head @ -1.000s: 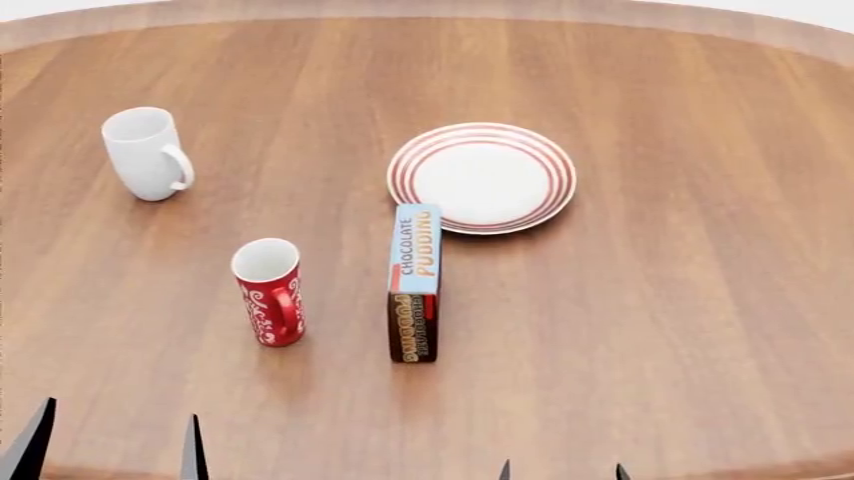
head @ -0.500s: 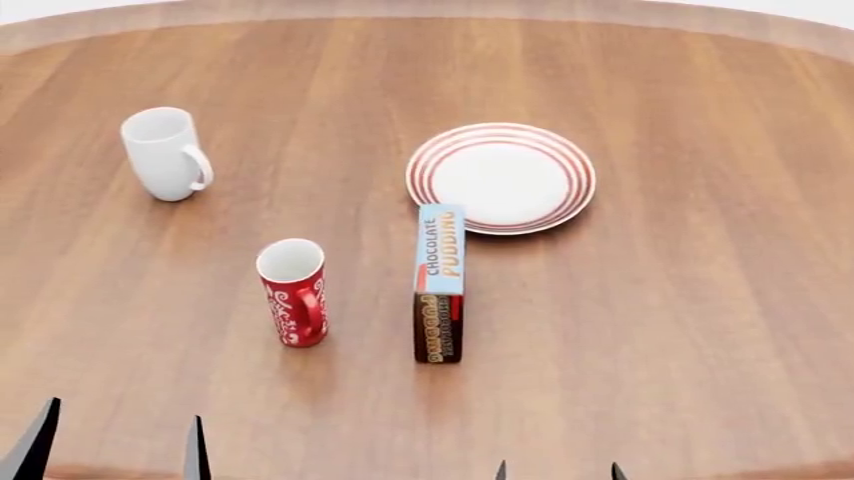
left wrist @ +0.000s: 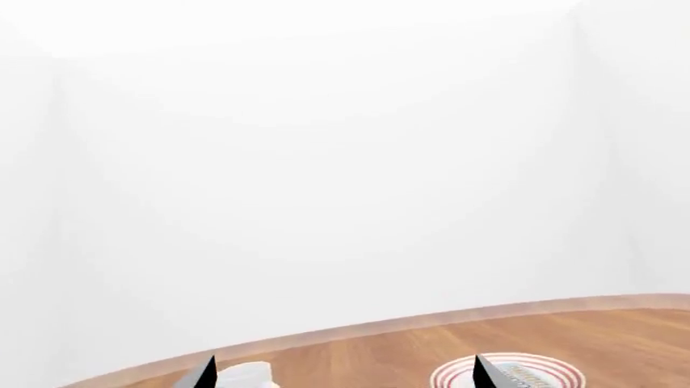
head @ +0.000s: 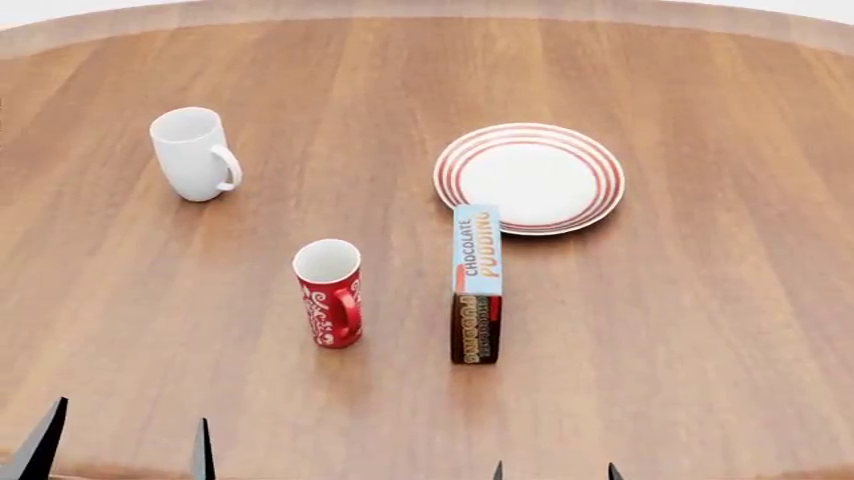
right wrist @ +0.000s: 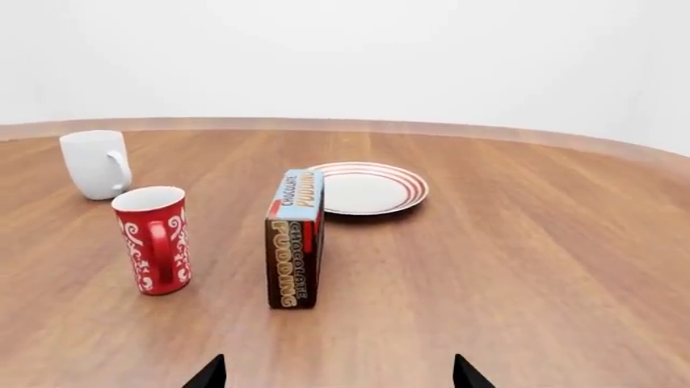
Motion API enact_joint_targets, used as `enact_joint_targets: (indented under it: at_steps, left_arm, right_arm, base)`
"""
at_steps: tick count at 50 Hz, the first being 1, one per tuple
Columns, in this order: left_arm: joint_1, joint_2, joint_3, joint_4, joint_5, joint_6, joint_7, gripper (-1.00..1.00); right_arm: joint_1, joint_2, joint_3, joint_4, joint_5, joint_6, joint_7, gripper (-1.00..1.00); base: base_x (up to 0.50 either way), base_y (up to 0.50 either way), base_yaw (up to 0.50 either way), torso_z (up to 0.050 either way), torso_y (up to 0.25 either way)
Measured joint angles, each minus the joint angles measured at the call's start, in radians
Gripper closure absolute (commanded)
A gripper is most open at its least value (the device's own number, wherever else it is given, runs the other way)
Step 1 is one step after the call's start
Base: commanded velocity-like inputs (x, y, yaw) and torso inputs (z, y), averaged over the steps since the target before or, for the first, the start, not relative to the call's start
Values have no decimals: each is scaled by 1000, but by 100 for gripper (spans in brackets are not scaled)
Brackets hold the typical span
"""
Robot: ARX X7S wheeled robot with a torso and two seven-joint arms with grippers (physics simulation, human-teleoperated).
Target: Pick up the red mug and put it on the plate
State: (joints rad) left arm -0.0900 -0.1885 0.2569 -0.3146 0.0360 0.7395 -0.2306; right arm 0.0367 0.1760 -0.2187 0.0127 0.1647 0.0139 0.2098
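Pudding box stands between red mug and plate; white mug farther back. Left gripper and right gripper both spread open, empty, well short of the mug.

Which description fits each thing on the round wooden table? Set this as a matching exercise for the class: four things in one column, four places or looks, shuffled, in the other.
Things:
1. red mug
2. white mug
3. plate
4. pudding box

Descriptions:
A. stands on edge between the patterned mug and the ringed dish
B. plain, farthest to the robot's left
C. flat, round, nothing on it
D. white swirls, upright, handle facing the robot

Pairs: 1-D, 2-B, 3-C, 4-A
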Motion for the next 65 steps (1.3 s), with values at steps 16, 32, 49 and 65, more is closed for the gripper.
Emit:
enact_joint_targets:
  at_steps: [16,32,49,65]
  left_arm:
    - [-5,-8,13,-7,0,14,-3,-100]
    - [-7,-14,23,-8,-4,16,-8,-100]
    - [-9,-20,32,-10,-10,20,-14,-100]
    - [-13,-28,49,-14,-29,28,-5,-100]
  right_arm:
    - [-2,6,-7,-4,10,-6,8,-100]
    - [-1,13,-15,-2,17,-12,13,-100]
    - [-1,19,-23,0,24,-18,19,-100]
    - [4,25,-32,1,26,-14,29,-100]
  base:
    - [0,123,0,0,0]
    - [0,122,0,0,0]
    - [0,123,0,0,0]
    - [0,124,0,0,0]
